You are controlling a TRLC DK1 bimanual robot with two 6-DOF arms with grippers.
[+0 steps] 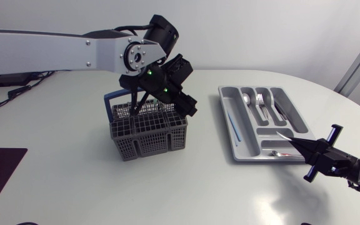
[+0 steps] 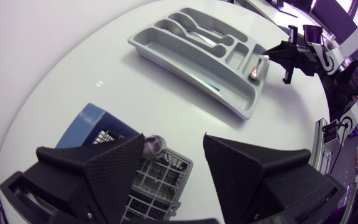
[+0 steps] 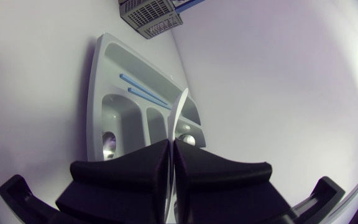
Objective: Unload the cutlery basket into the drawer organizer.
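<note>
The right end effector (image 1: 309,152) grips a knife (image 1: 290,139) tight. Lower it flat into the tray (image 1: 227,122). The left end effector (image 2: 174,142) hangs wide over the basket (image 1: 149,132).

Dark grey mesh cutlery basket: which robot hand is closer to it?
Left. The left hand hangs open above the dark grey mesh cutlery basket; the right hand is far off beside the light grey drawer organizer, gripping a thin silvery utensil.

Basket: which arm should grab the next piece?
Left. The open left gripper hovers right above the cutlery basket. The right gripper is shut on a silver utensil at the drawer organizer, away from the basket, so it's busy.
</note>
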